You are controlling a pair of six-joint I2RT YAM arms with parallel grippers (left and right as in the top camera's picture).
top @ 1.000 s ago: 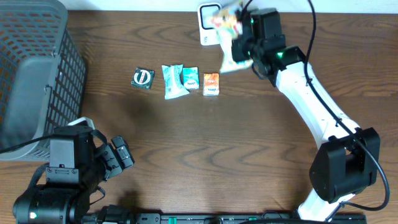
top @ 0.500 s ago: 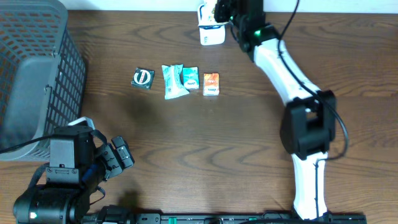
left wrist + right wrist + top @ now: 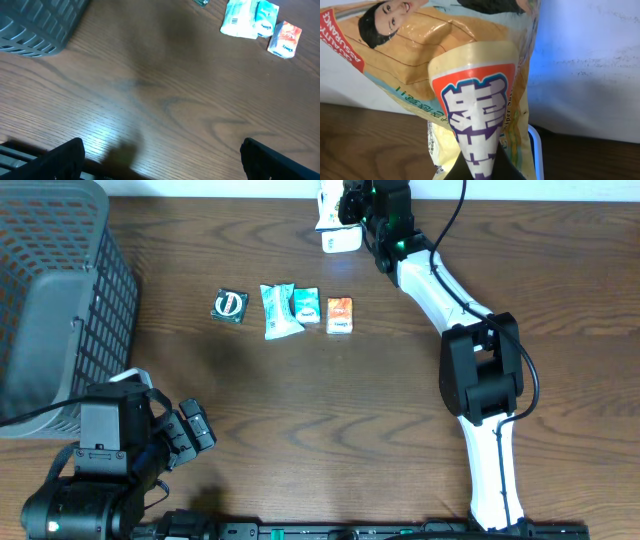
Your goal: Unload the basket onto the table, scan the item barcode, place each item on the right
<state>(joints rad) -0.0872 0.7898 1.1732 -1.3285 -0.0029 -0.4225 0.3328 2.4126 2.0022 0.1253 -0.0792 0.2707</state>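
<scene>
A yellow snack bag (image 3: 470,75) with a printed face and an orange and purple cone logo fills the right wrist view. My right gripper (image 3: 480,172) is shut on its lower end, and the dark fingers show just beneath the cone. The bag hangs right in front of the white scanner (image 3: 536,150), whose rim glows blue. From overhead, the right gripper (image 3: 366,204) sits at the table's far edge beside the scanner (image 3: 338,236), and the bag is mostly hidden under the arm. My left gripper (image 3: 162,165) stands open and holds nothing, high over bare wood near the front left (image 3: 190,435).
A row of small packets lies mid-table: a black one (image 3: 230,305), two teal ones (image 3: 279,310) (image 3: 306,306) and an orange one (image 3: 340,314). A grey mesh basket (image 3: 50,290) fills the left side. A white wall stands behind the scanner.
The right arm has swung the bag left and farther back, from right of the scanner to directly at it. The left arm has not moved.
</scene>
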